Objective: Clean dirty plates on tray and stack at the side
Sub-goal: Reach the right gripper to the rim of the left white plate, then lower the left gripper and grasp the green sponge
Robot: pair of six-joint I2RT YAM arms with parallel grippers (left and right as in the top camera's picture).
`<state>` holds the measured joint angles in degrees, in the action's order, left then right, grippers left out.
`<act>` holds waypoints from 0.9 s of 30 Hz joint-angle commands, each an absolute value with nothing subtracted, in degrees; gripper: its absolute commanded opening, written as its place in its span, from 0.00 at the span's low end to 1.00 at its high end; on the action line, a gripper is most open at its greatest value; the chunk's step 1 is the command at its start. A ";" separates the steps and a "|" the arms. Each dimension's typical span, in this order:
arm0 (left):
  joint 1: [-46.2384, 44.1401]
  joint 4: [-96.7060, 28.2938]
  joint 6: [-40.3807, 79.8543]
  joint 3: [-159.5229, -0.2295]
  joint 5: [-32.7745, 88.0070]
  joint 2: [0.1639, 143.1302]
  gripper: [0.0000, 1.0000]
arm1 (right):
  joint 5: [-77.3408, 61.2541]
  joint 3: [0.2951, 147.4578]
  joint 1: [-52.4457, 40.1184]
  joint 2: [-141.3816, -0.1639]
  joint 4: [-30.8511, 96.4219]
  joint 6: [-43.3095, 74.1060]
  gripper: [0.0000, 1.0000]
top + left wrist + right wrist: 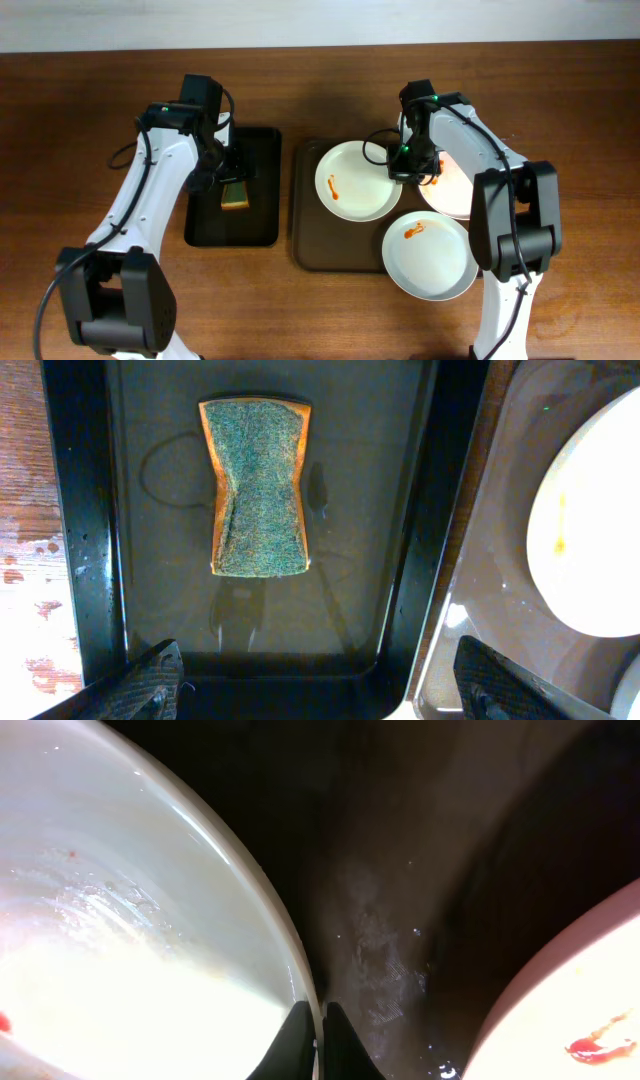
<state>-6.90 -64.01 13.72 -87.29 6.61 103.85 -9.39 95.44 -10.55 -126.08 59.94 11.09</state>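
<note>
Wooden table (pixel 80 100) from above: brown tray (pixel 312 245) holding three dirty plates (pixel 430 258), right gripper (pixel 410 170) at the far ones. Left wrist: left gripper (pixel 325 685) spread wide above sponge (pixel 260 485) in black tray (pixel 90 510). Right wrist: fingertips (pixel 295 1045) pressed together, apparently pinching one plate (pixel 120 920) by its rim. Lift gently, keeping level.

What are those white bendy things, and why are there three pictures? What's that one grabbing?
They are two robot arms at a brown wooden table. One picture looks down from above; the other two come from cameras on the arms' wrists. In a small black tray lies an orange sponge with a green scrubby top; the left pincer hovers open near it, holding nothing. On a big dark brown tray sit three round white plates, some smeared orange-red, one poking over its edge. The right pincer pinches the rim of one white plate.
</note>
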 commanded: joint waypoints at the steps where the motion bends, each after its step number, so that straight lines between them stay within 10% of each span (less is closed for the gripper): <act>1: -6.98 -63.99 13.15 -87.90 5.98 104.14 0.84 | -8.36 96.84 -10.48 -126.96 59.75 10.96 0.17; 27: -7.01 -65.23 13.15 -87.90 5.98 104.14 0.84 | -6.42 97.32 -10.55 -126.98 61.73 9.23 0.12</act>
<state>-6.90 -65.14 13.72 -87.29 6.61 103.85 -7.38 98.28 -10.55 -126.10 62.08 9.78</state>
